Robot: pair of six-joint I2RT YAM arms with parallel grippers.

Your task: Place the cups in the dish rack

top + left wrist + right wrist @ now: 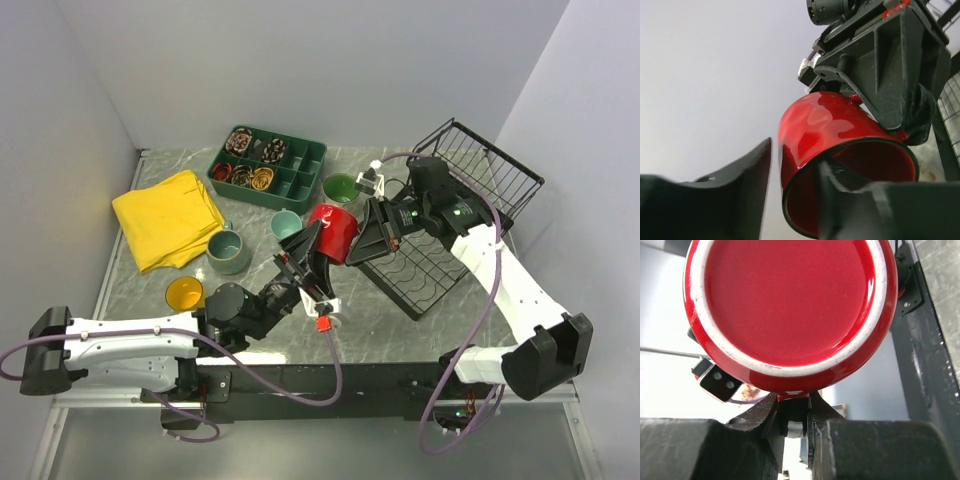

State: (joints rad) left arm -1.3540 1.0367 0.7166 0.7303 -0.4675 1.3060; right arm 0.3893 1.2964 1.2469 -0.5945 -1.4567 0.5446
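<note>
Marbled tabletop (390, 335) is carrying the black wire dish rack (420, 278), its slotted base flat and its basket end raised at the far right. Crumpled yellow cloth (168, 218) is lying at left, beside the dark green compartment tray (300, 182). Glossy red mug (335, 230) is hanging in the air at the rack's left edge, its white foot ring showing. Right gripper (792, 407) is pinching its handle. Left gripper (795, 160) is standing spread, 1 finger inside the rim, 1 outside and clear of the wall.

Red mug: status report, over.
Right gripper clamped on red mug handle. Left gripper open, straddling its rim. Mug airborne beside dish rack. No obstacle seen.
</note>
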